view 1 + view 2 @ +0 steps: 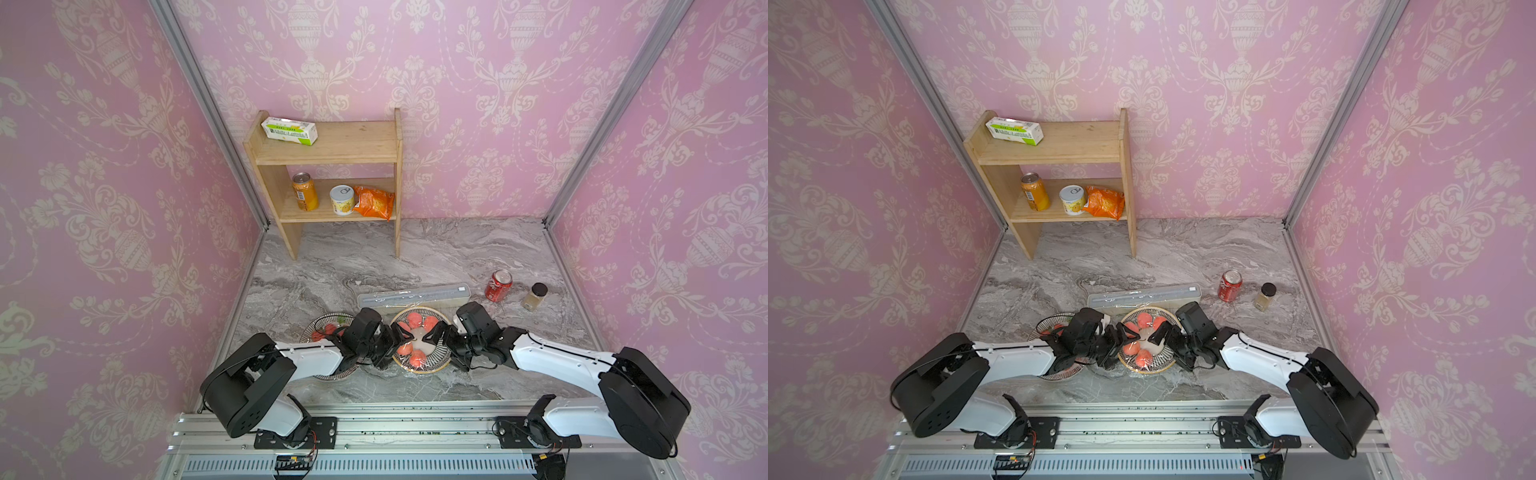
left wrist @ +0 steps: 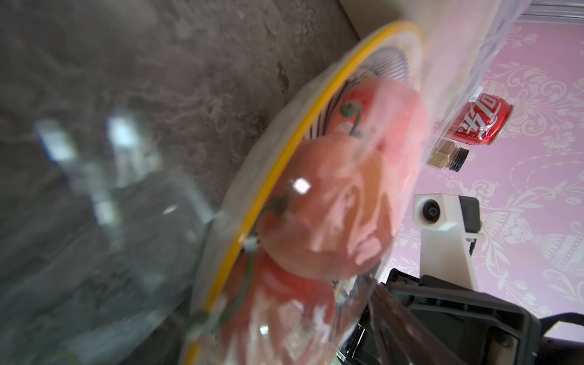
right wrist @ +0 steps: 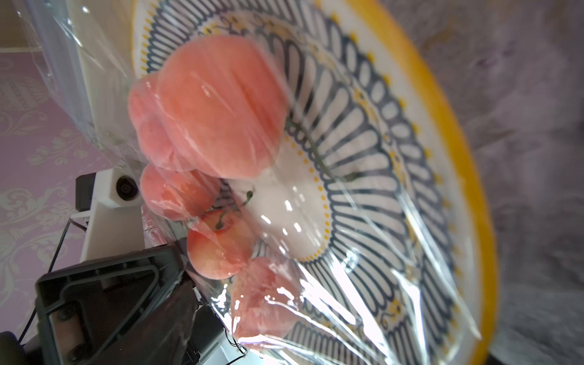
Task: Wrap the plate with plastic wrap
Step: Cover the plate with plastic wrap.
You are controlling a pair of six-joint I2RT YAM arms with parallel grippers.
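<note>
The plate (image 1: 433,367) with a yellow rim and blue stripes sits near the table's front and holds several peaches (image 1: 417,357). Clear plastic wrap (image 3: 379,240) lies crinkled over the fruit and plate and runs back to the cream dispenser box (image 1: 440,293) just behind. My left gripper (image 1: 404,337) is at the plate's left side, jaws spread, nothing visibly pinched. My right gripper (image 1: 433,334) faces it from the right side, jaws wide. Both top views show the plate (image 1: 1158,368) between the two grippers. Neither wrist view shows its own fingers.
A second patterned plate (image 1: 322,328) with fruit lies partly under my left arm. A red cola can (image 1: 498,284) and a spice jar (image 1: 535,296) stand at the right. The wooden shelf (image 1: 332,153) at the back left holds a green-and-white carton (image 1: 289,130), cans and a snack bag.
</note>
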